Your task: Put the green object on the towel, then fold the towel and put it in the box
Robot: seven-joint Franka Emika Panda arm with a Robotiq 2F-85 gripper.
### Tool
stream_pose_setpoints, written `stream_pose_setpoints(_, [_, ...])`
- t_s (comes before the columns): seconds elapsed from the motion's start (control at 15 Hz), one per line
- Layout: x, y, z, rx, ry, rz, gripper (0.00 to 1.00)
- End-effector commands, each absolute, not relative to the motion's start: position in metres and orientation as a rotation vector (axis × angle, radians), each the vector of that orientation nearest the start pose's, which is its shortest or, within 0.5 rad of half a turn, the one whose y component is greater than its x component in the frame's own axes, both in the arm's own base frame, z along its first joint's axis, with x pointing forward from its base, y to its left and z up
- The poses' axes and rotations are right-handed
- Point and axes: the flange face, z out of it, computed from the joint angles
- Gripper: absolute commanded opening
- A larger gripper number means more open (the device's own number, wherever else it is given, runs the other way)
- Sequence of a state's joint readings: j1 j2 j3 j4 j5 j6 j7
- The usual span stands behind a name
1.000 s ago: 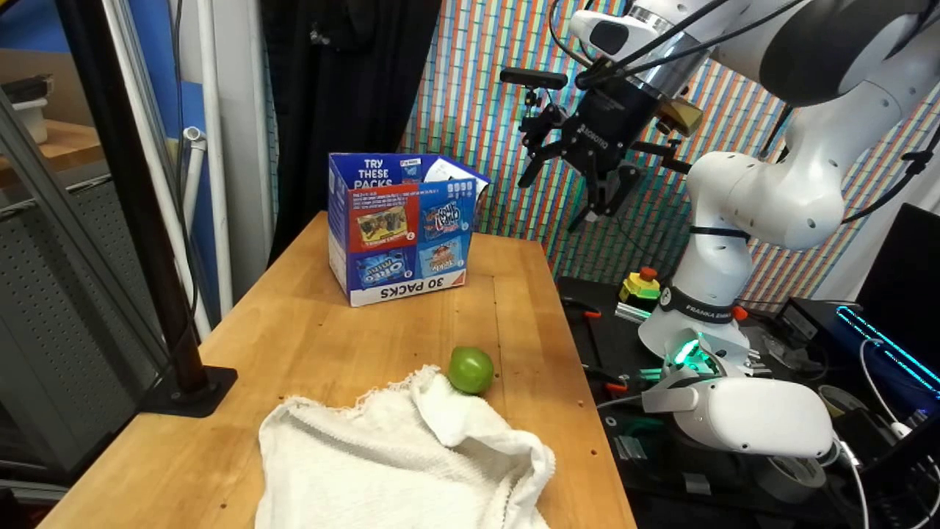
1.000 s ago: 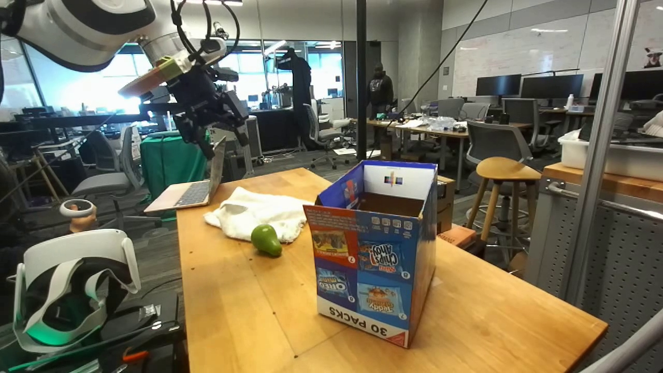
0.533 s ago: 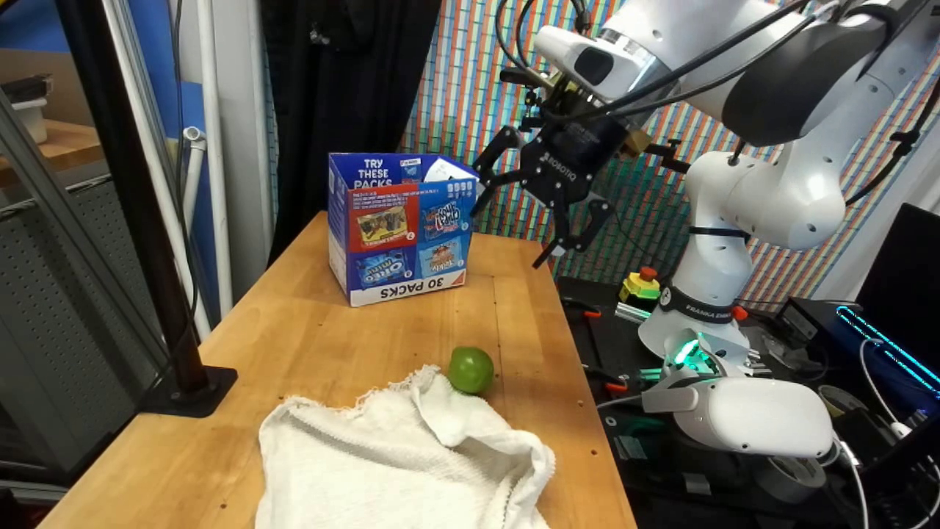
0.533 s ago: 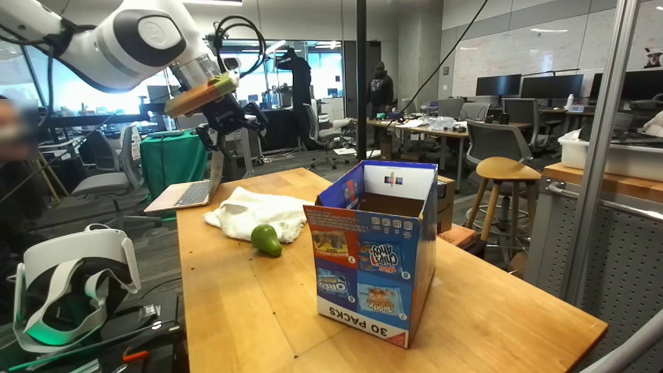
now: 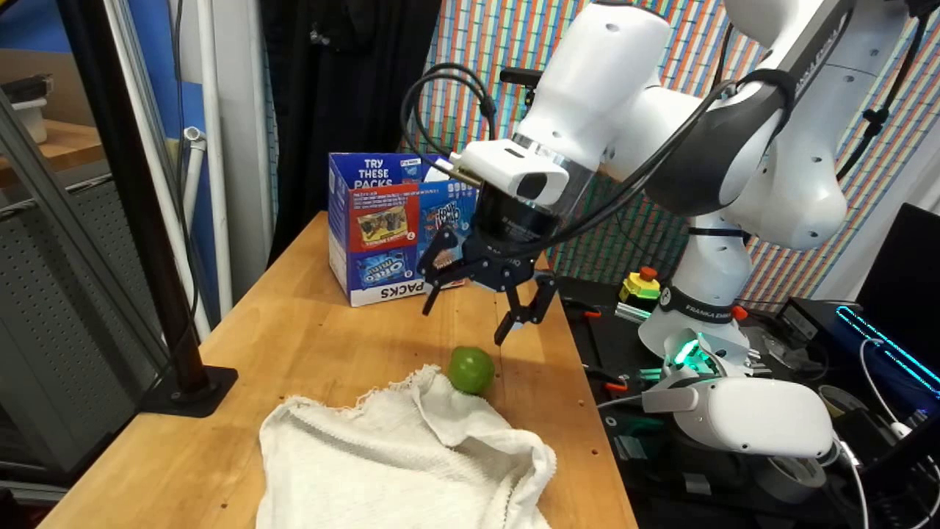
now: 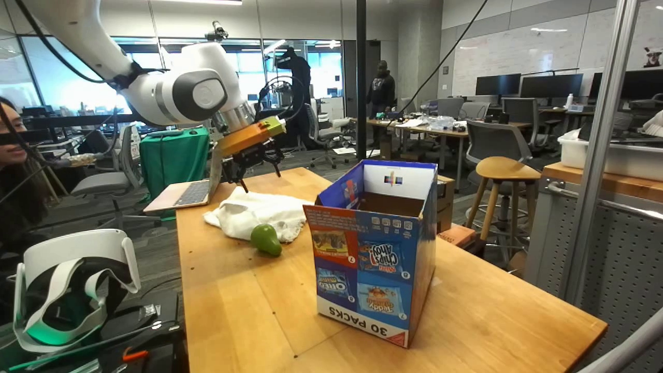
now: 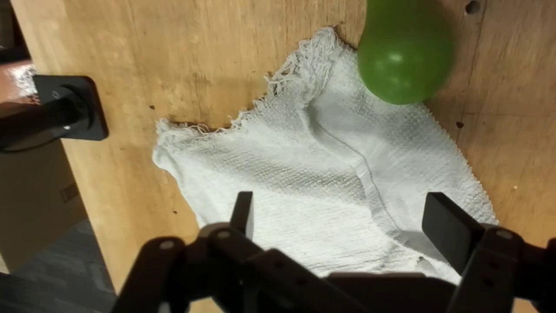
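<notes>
My empty pincer [image 7: 341,213] gapes wide; upper right in wrist view, the green object [image 7: 404,56] borders the towel [image 7: 304,174]: placing, folding, boxing seemingly remain.

there is one surface [image 6: 233,300], one white towel [image 5: 382,470], one pear-shaped green object [image 6: 265,239], one snack box [image 6: 362,264], one laptop [image 6: 194,195], one tool [image 5: 463,328] with two fingers [image 7: 451,230], one vr headset [image 5: 764,417] and one stool [image 6: 507,170].
</notes>
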State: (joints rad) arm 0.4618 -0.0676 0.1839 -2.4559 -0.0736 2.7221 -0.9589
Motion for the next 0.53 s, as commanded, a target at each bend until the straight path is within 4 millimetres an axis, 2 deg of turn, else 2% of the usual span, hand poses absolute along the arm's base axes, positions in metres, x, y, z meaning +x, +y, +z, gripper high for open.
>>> stream_pose_setpoints(0.0, [0.41,0.312,0.342,1.84,2.443,0.405,1.0])
stream_pose_setpoints(0.33, [0.412,0.273,0.331,1.525,2.684,0.208,1.0])
stream_pose_setpoints(0.47, [0.417,0.258,0.322,1.459,2.732,0.15,1.0])
